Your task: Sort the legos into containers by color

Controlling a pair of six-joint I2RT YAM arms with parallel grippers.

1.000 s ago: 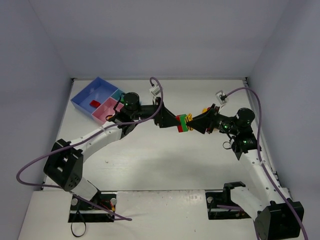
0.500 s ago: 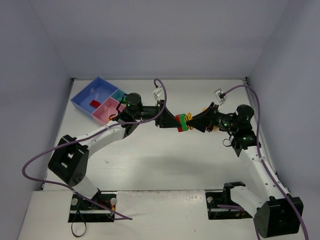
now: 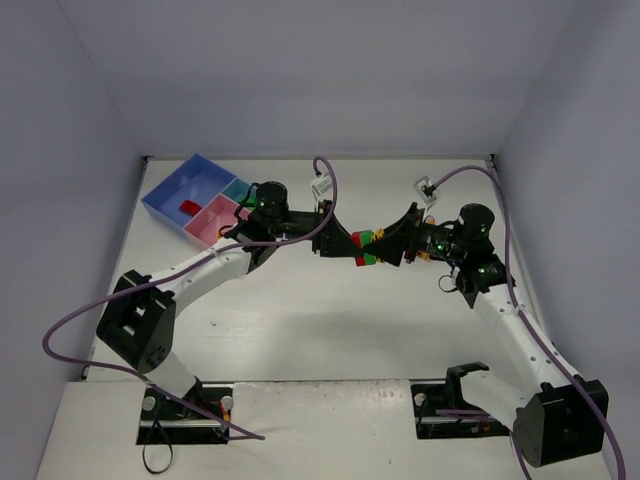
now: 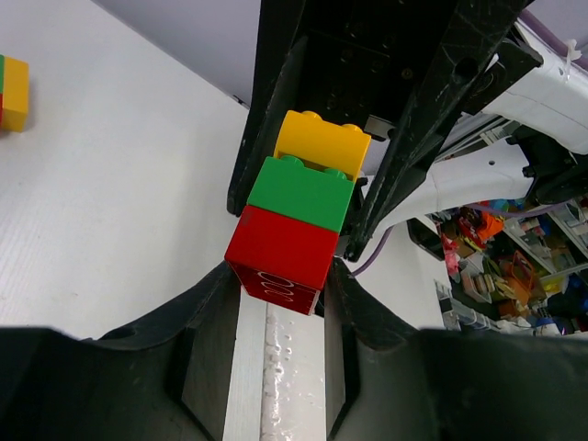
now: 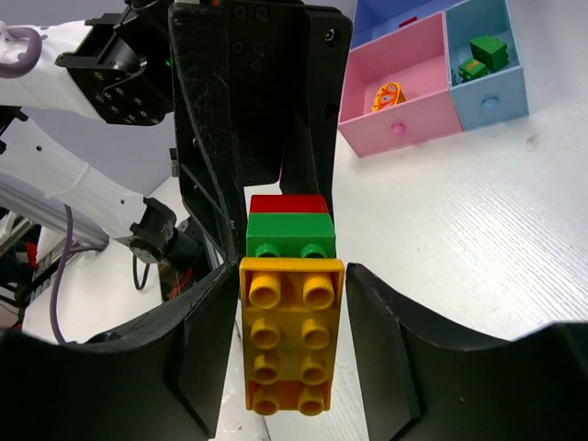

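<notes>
Since a second ago my right arm has swung inward and the brick stack (image 3: 368,247) between my two wrists has tipped slightly. The stack hangs above mid-table, red, green and yellow in a row. My left gripper (image 4: 280,276) is closed snugly on the red end, both fingers pressed to its sides. My right gripper (image 5: 292,276) brackets the yellow end very closely, and I cannot tell whether it grips or only flanks. At the far left sits the tray (image 3: 165,190) with a red lego (image 3: 188,207) in blue, an orange one (image 5: 389,95) in pink and green ones (image 5: 485,50) in teal.
</notes>
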